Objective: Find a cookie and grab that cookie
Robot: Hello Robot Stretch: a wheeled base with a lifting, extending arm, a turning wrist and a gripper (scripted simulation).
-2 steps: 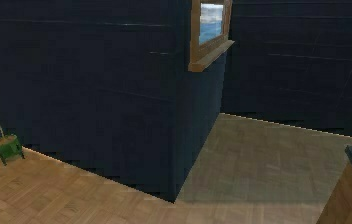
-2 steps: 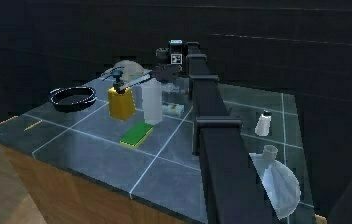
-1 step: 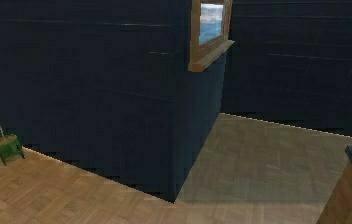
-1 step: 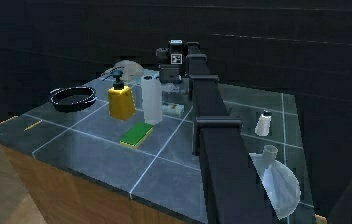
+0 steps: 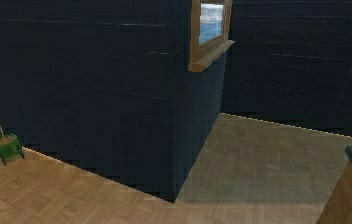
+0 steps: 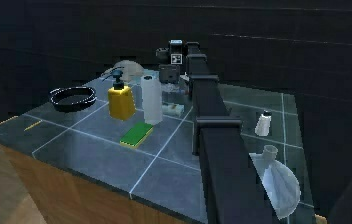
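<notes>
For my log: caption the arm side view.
Arm extended across tiled counter with yellow bottle, green sponge, black pan.

forward: ahead, slightly down, at a near dark wall (image 5: pixel 94 90) corner | arm side: down along the arm (image 6: pixel 219 130), close over the desk (image 6: pixel 84 150) | shared: perhaps the desk's edge (image 5: pixel 350 185) at forward view's right

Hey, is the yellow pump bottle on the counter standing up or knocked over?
Upright: the yellow pump bottle stands on its base on the counter, with its pump head on top.
</notes>
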